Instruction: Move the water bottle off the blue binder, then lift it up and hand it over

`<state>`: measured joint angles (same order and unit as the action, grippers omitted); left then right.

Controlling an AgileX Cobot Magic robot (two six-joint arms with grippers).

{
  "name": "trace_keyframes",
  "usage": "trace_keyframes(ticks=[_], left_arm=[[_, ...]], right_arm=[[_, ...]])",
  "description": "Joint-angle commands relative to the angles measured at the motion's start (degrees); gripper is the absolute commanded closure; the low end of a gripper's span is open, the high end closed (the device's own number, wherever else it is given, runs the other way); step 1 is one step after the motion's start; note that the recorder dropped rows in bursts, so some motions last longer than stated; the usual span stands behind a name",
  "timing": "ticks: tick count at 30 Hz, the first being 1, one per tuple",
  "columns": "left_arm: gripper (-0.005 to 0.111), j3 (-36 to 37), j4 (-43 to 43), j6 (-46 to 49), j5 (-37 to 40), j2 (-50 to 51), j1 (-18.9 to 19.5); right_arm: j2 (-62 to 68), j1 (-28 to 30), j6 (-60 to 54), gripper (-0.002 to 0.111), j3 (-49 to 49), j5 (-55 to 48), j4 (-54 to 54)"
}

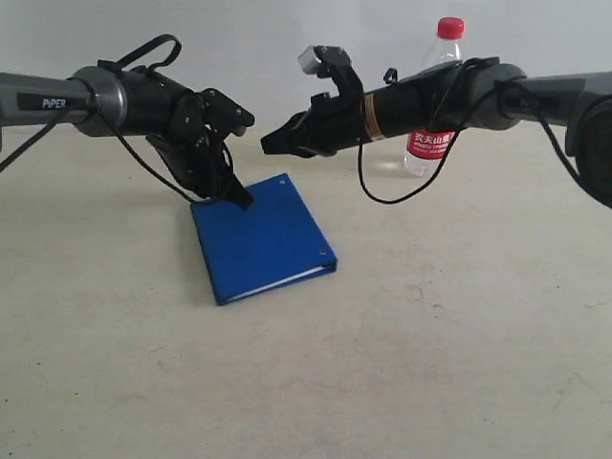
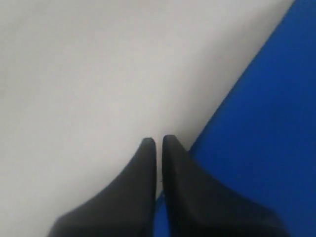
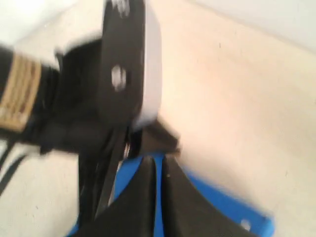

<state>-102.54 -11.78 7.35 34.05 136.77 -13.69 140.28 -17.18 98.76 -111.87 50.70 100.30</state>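
Note:
The blue binder point(image 1: 260, 241) lies flat on the table, white page edges toward the front. The water bottle point(image 1: 435, 105), red cap and red label, stands upright on the table behind my right arm, well off the binder. My left gripper point(image 1: 241, 199) is shut and empty, its tips at the binder's far edge; the left wrist view shows the shut left gripper point(image 2: 159, 140) over the binder point(image 2: 266, 123) edge. My right gripper point(image 1: 268, 144) is shut and empty, hovering above the binder's far corner. In the right wrist view the shut right gripper point(image 3: 159, 159) points at the binder point(image 3: 222, 207), with the left arm point(image 3: 98, 98) close by.
The pale table point(image 1: 430, 335) spreads wide in front and to the right of the binder. A white wall point(image 1: 287, 29) runs behind. Black cables point(image 1: 382, 191) hang from the right arm near the bottle.

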Motion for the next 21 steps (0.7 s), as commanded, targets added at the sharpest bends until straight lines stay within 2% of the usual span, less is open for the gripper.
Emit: trace_keyframes(ticks=[1, 2, 3, 5, 8, 12, 15, 21], left_arm=[[0.102, 6.7, 13.2, 8.2, 3.6, -4.1, -0.8], [0.102, 8.1, 14.1, 8.1, 1.4, -5.5, -0.8], [0.102, 10.4, 14.4, 5.6, -6.3, -7.9, -0.8], [0.102, 11.1, 14.8, 3.6, -12.8, -8.6, -0.8], [0.102, 11.1, 16.8, 4.3, -16.7, -6.2, -1.7], [0.102, 10.9, 17.4, 3.3, -27.2, -1.5, -1.9], [0.102, 8.0, 17.2, 4.7, -23.3, 0.9, -2.7], [0.102, 7.4, 17.4, 15.5, -12.9, 0.9, -9.4]], right_arm=[[-3.9, 0.1, 0.2, 0.109, -0.2, -2.4, -0.4], [-4.3, 0.1, 1.0, 0.109, -0.2, -3.3, -0.4], [-4.3, 0.1, 3.7, 0.109, -0.2, -5.6, -0.4], [-3.9, 0.1, 9.4, 0.109, 0.8, -9.4, -0.4], [-3.8, 0.3, 9.9, 0.109, 5.3, -16.3, -0.4], [-3.8, 1.8, 3.7, 0.109, 10.5, -10.8, -0.4], [-3.8, 2.3, 2.0, 0.109, 10.7, -11.5, -0.4], [-3.8, 2.3, 2.2, 0.109, 10.7, -19.6, -0.4]])
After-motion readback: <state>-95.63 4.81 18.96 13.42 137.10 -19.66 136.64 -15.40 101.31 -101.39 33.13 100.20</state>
